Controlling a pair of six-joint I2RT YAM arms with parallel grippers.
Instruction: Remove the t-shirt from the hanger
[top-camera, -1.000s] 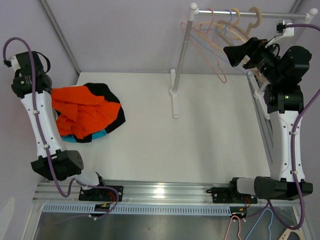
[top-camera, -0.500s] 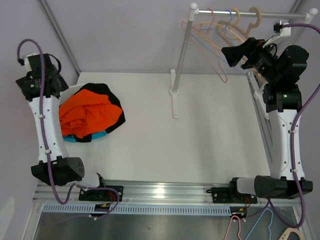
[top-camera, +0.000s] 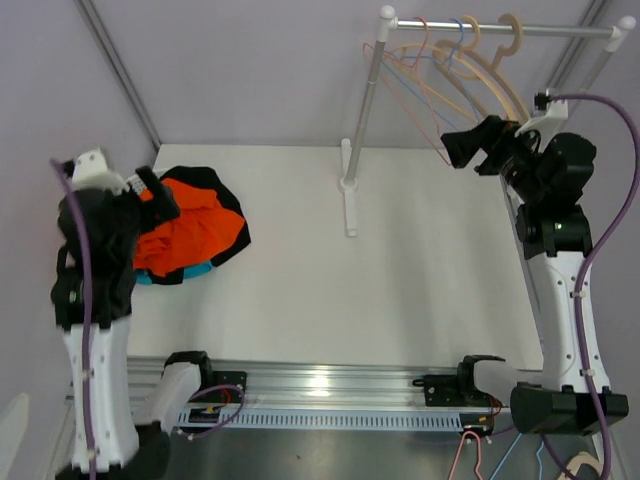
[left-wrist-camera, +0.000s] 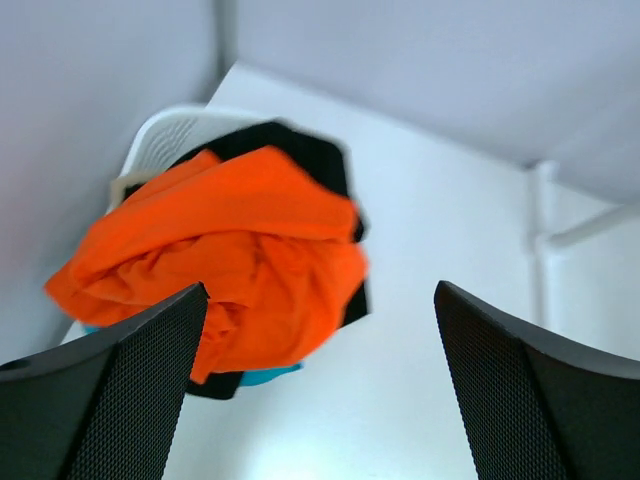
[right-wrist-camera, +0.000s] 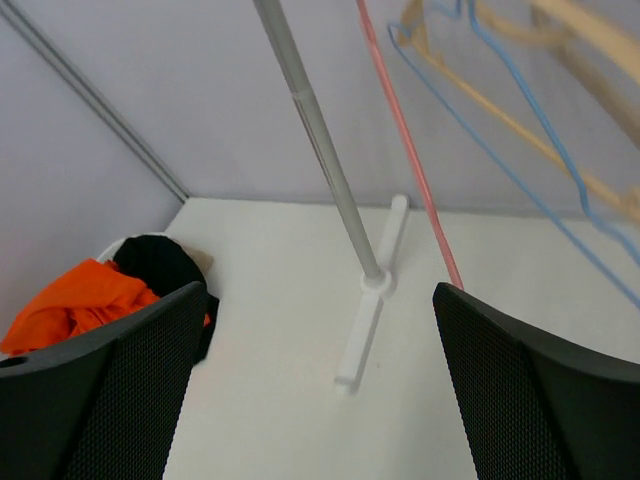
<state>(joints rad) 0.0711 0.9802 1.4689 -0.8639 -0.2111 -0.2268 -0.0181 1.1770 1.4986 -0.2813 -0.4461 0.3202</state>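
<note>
The left arm has swung to the right, toward the clothes heap. Over on the right, the arm has sunk away from the rail (top-camera: 500, 30), so its head sits lower than it did a second ago.

Left gripper (top-camera: 155, 192) first: it hangs at the left edge of the clothes heap. On its own wrist camera the left gripper (left-wrist-camera: 320, 290) has both fingers spread wide, clamping nothing and touching no cloth.

The right gripper (top-camera: 462, 150) hovers just under the low ends of the hangers. From its wrist the right gripper (right-wrist-camera: 320, 290) is gaping just as wide, also with nothing in it. It looks past the stand's pole (right-wrist-camera: 320, 150) and the red wire hanger (right-wrist-camera: 412, 150) toward the far-left corner.

And the orange t-shirt (top-camera: 185, 225)? It lies crumpled at the far left of the table (top-camera: 400, 250), well apart from the wooden hanger (top-camera: 500, 80) on the rail. It sits on top of a black garment (left-wrist-camera: 300, 150), spilling out of a white basket (left-wrist-camera: 165, 130). It is bunched into a rough mound. I can't pick out collar or hem, so no long axis or heading shows.
</note>
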